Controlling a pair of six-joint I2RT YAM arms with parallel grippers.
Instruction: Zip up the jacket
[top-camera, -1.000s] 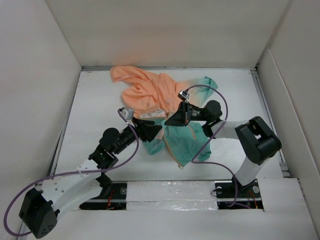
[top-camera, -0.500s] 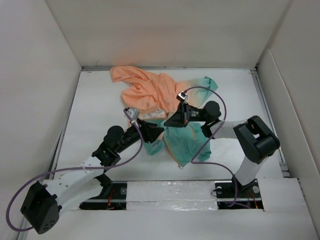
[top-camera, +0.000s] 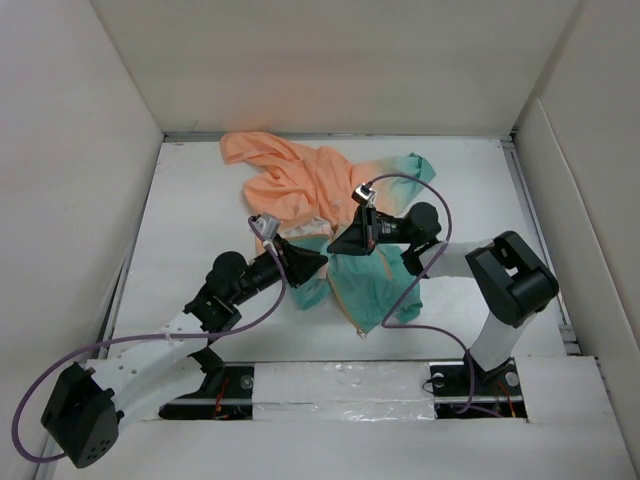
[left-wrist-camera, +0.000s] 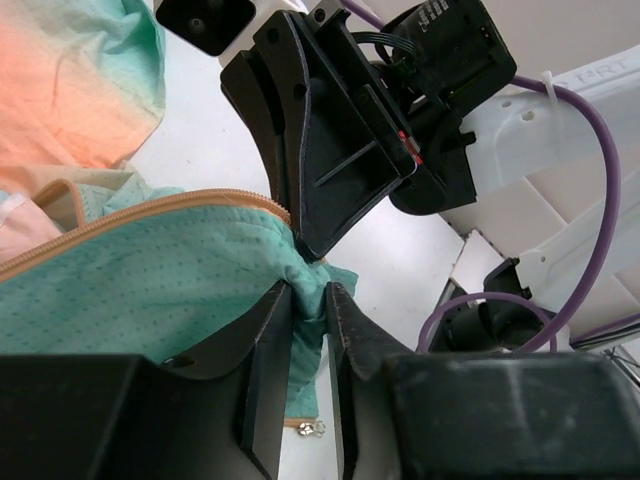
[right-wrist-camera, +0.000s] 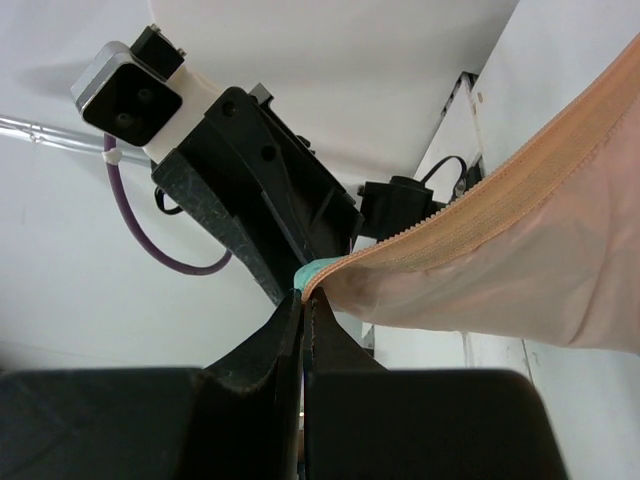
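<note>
Table: flat white table (top-camera: 190, 230) walled by white panels, carrying everything below.
Jacket: thin, soft jacket (top-camera: 300, 185) fading from peach-orange to teal-green, lying crumpled at mid-table. The peach part is toward the far wall, the teal part nearer the arm bases.
Arms: 2 black-and-white arms reach in from the near edge and meet over the jacket's middle. A purple cable (top-camera: 420, 300) loops off the right one.
Left gripper: black 2-finger left gripper (left-wrist-camera: 310, 290) clenched on a bunched fold of teal fabric, which shows between its fingertips.
Right gripper: black right gripper (right-wrist-camera: 302, 300) pinched tight on a teal tip of cloth at the end of the zipper edge. Its nose sits just beside the left gripper (top-camera: 318, 262).
Zipper edge: orange toothed zipper edge (left-wrist-camera: 150, 215) curves along the teal panel. In the right wrist view it (right-wrist-camera: 500, 190) rises away from the fingertips, pulled fairly straight.
Pull: small silver metal pull (left-wrist-camera: 308, 427) lies on the table below the left fingers.
</note>
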